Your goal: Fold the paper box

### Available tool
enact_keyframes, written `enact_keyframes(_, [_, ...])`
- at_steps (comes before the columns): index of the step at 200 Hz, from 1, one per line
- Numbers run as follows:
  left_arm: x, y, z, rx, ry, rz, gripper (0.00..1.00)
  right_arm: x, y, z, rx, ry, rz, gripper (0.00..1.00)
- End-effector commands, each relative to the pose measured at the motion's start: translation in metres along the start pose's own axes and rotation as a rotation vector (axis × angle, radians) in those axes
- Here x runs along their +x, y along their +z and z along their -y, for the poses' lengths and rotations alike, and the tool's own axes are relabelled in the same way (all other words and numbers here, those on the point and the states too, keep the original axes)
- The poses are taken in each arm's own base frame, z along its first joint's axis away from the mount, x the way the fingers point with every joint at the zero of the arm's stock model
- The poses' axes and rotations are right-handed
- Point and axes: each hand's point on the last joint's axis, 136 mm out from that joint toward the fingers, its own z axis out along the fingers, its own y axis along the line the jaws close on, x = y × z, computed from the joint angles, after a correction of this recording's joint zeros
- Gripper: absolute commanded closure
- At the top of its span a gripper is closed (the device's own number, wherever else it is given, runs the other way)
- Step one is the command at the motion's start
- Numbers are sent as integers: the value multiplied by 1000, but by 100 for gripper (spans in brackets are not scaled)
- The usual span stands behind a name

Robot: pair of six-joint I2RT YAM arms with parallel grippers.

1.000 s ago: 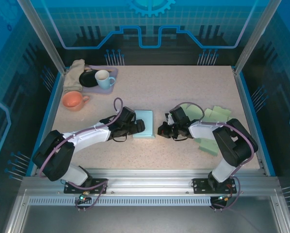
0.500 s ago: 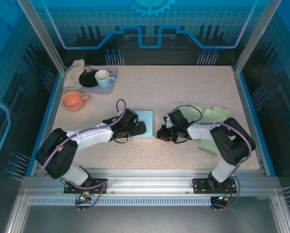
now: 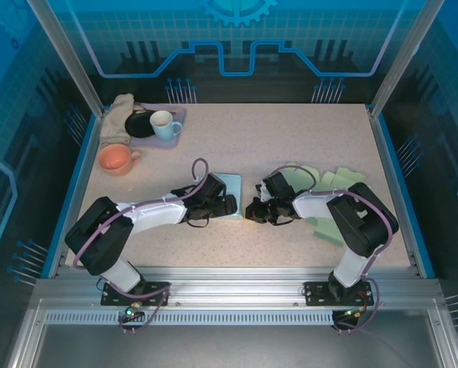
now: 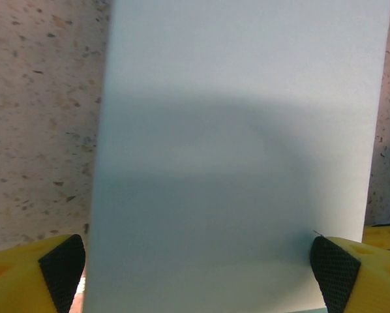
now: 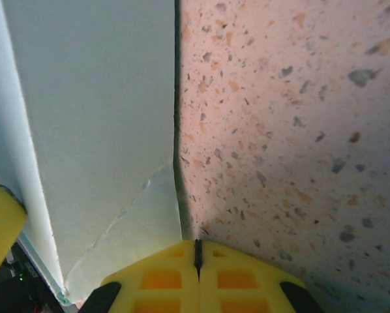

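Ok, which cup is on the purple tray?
The pale blue mug, beside the black plate. The orange cup sits off the tray, on the bare table.

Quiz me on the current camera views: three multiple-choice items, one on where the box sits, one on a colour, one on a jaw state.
1. Where is the paper box?
A. far left corner
B. middle of the table, between the left gripper and the right gripper
C. right edge

2. What colour are the loose paper sheets on the table's right side?
A. green
B. red
C. black

3. How do the right gripper's jaws stand?
A. wide open
B. shut
C. half open

Answers:
1 B: the top view shows the box mid-table with a gripper on each side.
2 A: the sheets are pale green against the speckled top.
3 B: the right wrist view shows the yellow tips meeting with no gap.
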Motion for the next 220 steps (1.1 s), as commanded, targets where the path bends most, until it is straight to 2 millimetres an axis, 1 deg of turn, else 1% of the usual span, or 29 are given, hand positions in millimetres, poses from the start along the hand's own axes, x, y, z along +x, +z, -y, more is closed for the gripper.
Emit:
enact_keyframes(1, [-2,0,26,77,13,0,7,5,8,1,6,-8,-32,99])
enact_keyframes(34, [5,-1,52,174,27,-23,7,6,11,0,-4,-8,-43,98])
enact_keyframes(67, [19,-8,81,279,34,-59,7,6,13,-2,-21,-6,-52,98])
enact_keyframes(96, [27,-11,95,311,46,-70,7,6,12,-7,-39,-12,-52,98])
enact_keyframes(115, [25,-11,96,306,52,-65,7,6,10,-8,-40,-19,-48,99])
enact_keyframes(123, [23,-11,92,276,56,-54,7,5,9,-8,-39,-23,-44,99])
enact_keyframes(136, [13,-15,79,199,60,-8,7,5,7,-9,-36,-25,-34,98])
enact_keyframes(159, [-17,-28,49,50,41,109,7,1,-2,-12,-29,-32,14,96])
enact_keyframes(177, [-42,-40,27,-30,2,182,7,-4,-5,-17,-26,-38,47,96])
enact_keyframes(193, [-58,-46,3,-95,-48,225,7,-8,-7,-22,-18,-49,78,94])
enact_keyframes(209, [-65,-51,-19,-134,-107,239,7,-15,-11,-21,35,-77,128,92])
enact_keyframes(220, [-63,-52,-31,-146,-135,240,6,-20,-16,-19,75,-98,161,90])
